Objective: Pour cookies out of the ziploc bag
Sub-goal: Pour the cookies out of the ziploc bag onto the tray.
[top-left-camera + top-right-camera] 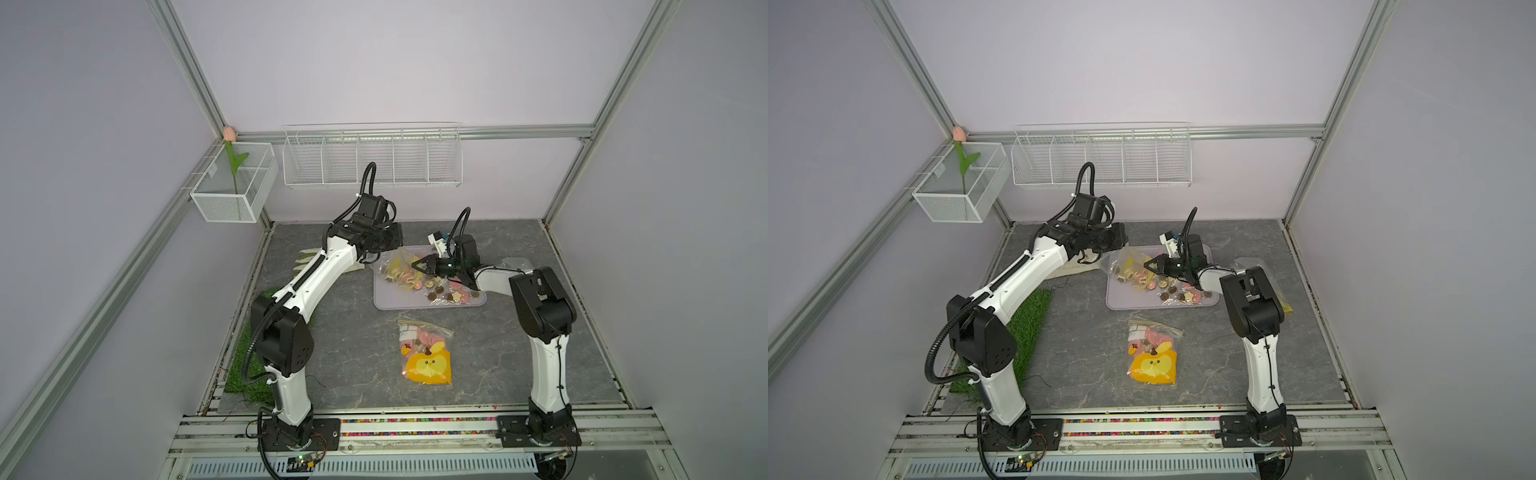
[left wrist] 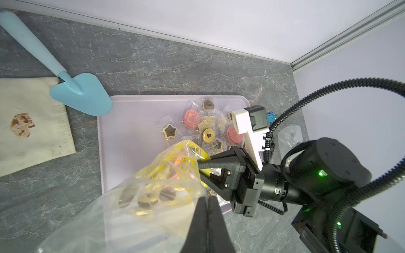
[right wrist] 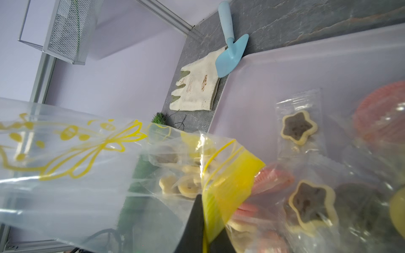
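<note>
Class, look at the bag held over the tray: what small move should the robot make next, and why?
Probably lift the left pincer a little, tipping the ziploc bag more steeply. Both pincers are shut on it, the right pincer at its yellow mouth edge over the tray, and several cookies sit inside.

My grey marbled tabletop (image 1: 478,374) carries: one lilac tray (image 1: 399,305), one sealed snack bag (image 1: 426,349), one grass mat (image 1: 1030,328). Beside the tray: one stained cream glove (image 2: 32,122), one blue trowel (image 2: 81,94).

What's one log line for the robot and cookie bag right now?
left gripper: shut on ziploc bag | right gripper: shut on ziploc bag | cookies: some on tray, some in bag
</note>
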